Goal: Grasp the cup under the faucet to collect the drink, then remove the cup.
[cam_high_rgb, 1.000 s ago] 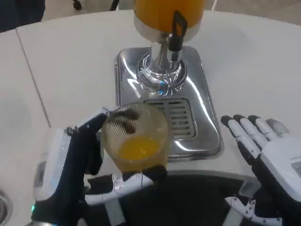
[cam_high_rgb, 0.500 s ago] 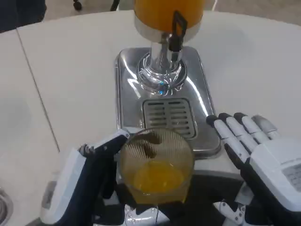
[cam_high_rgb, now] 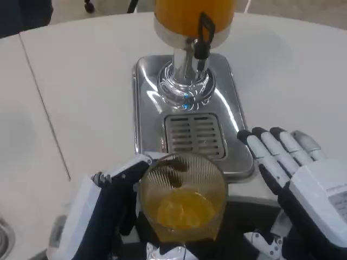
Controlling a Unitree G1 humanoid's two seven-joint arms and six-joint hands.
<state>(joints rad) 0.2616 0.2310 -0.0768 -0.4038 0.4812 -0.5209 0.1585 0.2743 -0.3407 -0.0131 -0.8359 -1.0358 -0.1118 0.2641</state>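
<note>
looking down in the head view, no brand, label or readable writing can be made out on anything.

the cup (cam_high_rgb: 183, 203), a clear ribbed tumbler, sits low in the frame just right of centre. it stands upright, its long axis vertical and its open mouth facing up toward the camera, with orange drink (cam_high_rgb: 181, 208) pooled in the bottom. the left hand (cam_high_rgb: 103, 208), at lower left, grips it: fingers wrap the left wall and the far rim, and a white fingertip shows under the cup at the bottom edge of the frame.

the cup is clear of the faucet (cam_high_rgb: 204, 35), which hangs at top centre from the dispenser (cam_high_rgb: 192, 13) full of orange liquid. between them lies the chrome drip tray (cam_high_rgb: 143, 108) with its slotted grille (cam_high_rgb: 195, 135); the cup's far rim overlaps the tray's near edge in the picture.

the right hand (cam_high_rgb: 303, 184) is at lower right, holding nothing, fingers straight and slightly apart, pointing to the upper left, their tips just beside the tray's right near corner.

the white table (cam_high_rgb: 81, 81) lies bare to the left and right of the tray. a seam runs diagonally down the left side.
</note>
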